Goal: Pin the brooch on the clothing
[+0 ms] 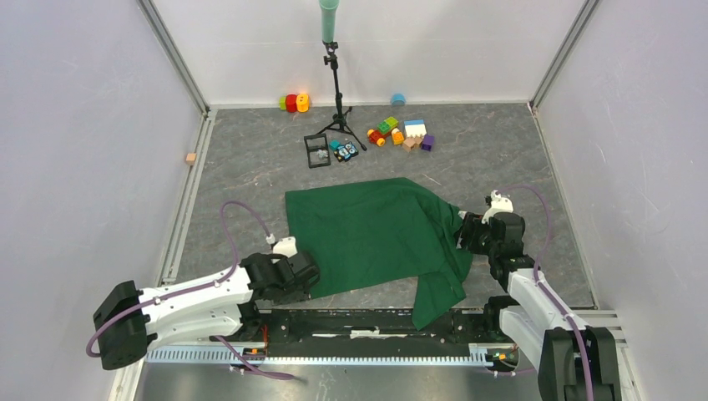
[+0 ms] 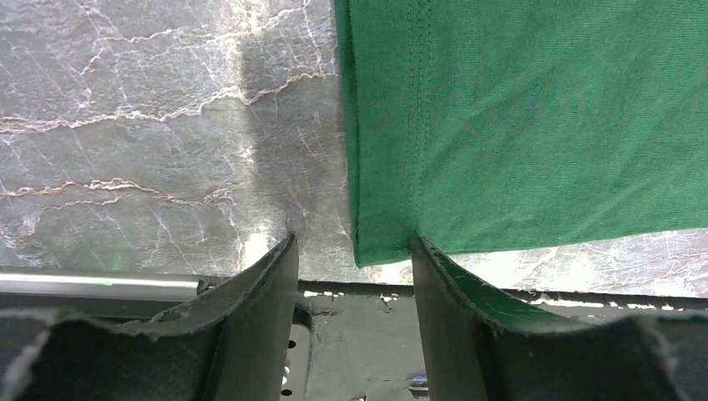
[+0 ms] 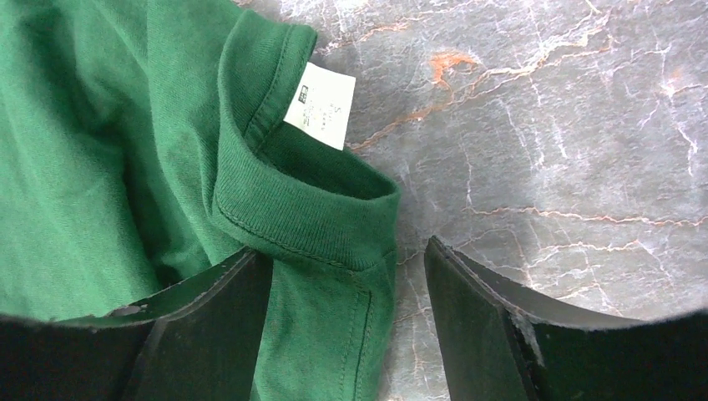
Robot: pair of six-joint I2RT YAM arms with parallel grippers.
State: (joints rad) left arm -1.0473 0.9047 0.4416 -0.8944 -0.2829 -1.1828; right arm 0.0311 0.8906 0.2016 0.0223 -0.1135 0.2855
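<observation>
Left gripper (image 2: 352, 247) has its jaws parted astride the hem corner (image 2: 377, 241), nothing pinched. Right gripper (image 3: 346, 251), jaws spread too, straddles the collar (image 3: 309, 209), unclamped. The shirt (image 1: 367, 230) lies spread on the table (image 1: 250, 167), one flap drooping toward the bases. No brooch on it, and I can't pick it out among the far blocks (image 1: 401, 132). Pinning looks wholly undone.

White arms (image 1: 192, 302), black joints (image 1: 280, 276), purple cables (image 1: 223, 219)

We see a grey marbled surface (image 1: 250, 167) carrying a green T-shirt (image 1: 367, 234) near its front, with toy blocks (image 1: 401, 132) and a tripod (image 1: 338, 104) farther back.
</observation>
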